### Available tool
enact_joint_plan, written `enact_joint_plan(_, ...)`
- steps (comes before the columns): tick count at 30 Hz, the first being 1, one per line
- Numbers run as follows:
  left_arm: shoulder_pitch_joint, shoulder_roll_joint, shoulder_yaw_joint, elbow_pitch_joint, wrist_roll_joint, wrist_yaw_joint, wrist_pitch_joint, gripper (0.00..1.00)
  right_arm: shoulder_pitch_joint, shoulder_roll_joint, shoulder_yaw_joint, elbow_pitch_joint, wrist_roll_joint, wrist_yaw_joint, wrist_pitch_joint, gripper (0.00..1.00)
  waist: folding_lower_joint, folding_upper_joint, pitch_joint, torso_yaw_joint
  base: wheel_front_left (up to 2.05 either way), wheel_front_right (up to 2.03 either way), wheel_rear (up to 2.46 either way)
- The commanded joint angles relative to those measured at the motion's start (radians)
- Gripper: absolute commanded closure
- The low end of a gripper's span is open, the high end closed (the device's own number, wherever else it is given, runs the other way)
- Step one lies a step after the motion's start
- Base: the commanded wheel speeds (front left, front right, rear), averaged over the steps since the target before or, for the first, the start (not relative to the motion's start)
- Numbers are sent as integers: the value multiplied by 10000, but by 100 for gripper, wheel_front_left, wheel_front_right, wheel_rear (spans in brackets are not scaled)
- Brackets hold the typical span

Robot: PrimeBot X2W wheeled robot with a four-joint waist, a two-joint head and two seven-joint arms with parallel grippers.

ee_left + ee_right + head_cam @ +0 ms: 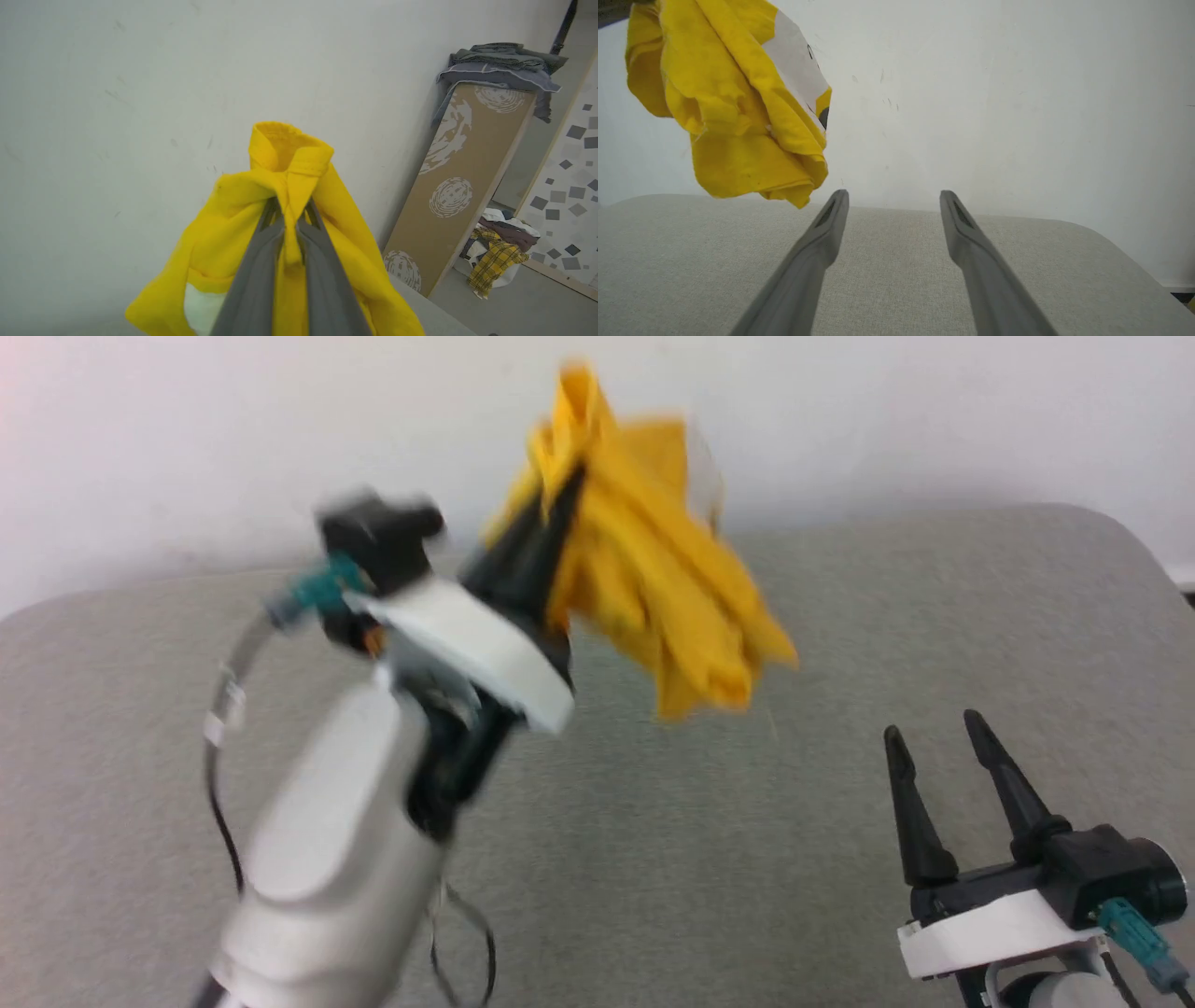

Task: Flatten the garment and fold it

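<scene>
The garment (653, 579) is a mustard-yellow T-shirt, bunched and hanging in the air above the grey cushioned surface (747, 859). My left gripper (565, 495) is raised at upper centre and shut on a fold of the garment (289, 186) near its hem or collar band. A white patch of the print (794, 70) with black marks shows among the folds of the garment (728, 107). My right gripper (934, 723) rests low at the right, open and holding nothing, its fingers (831, 224) apart below and to the right of the hanging cloth.
A white wall (934, 420) runs behind the cushioned surface. In the left wrist view a brown patterned board (458, 186) leans on the wall with folded grey clothes (500, 60) on top, and a heap of clothes (495, 252) lies on the floor.
</scene>
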Motion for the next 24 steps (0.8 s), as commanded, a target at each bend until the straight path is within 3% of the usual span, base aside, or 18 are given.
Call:
enact_joint_plan(1,299,-18,-69,165,-10,35,-122,100,-85,21,24,-16,11,-19,42,0,1,-2,406,-721,0,0,0)
enact_joint_plan(5,1336,-220,-780,1530,283,-35,-444,100,-71,21,150,62,2,-19,119,0,1,-2,711,-1059,0,0,0)
enact_joint_plan(8,1796,-86,-1253,2653,887,165,-705,100,-108,22,197,194,42,-19,132,0,1,-2,858,-1167,0,0,0)
enact_joint_plan(9,1899,-71,-1361,2979,1001,210,-748,76,-111,22,212,254,27,-19,127,0,1,-2,865,-1171,0,0,0)
enact_joint_plan(10,1986,-63,-1478,3291,1078,209,-735,0,-105,22,246,327,-41,-19,124,0,1,-2,845,-1154,0,0,0)
enact_joint_plan(17,1921,-56,-1624,3904,1258,25,-1565,0,16,22,390,772,-60,-19,112,0,1,-2,333,-613,0,0,0)
enact_joint_plan(21,1870,201,-1228,3245,1217,76,-2087,0,142,22,276,846,-59,-19,111,0,1,-2,-118,-134,0,0,0)
enact_joint_plan(24,2108,629,-609,2263,1162,393,-2288,0,246,22,164,877,-169,-19,83,0,1,-2,-426,167,0,0,0)
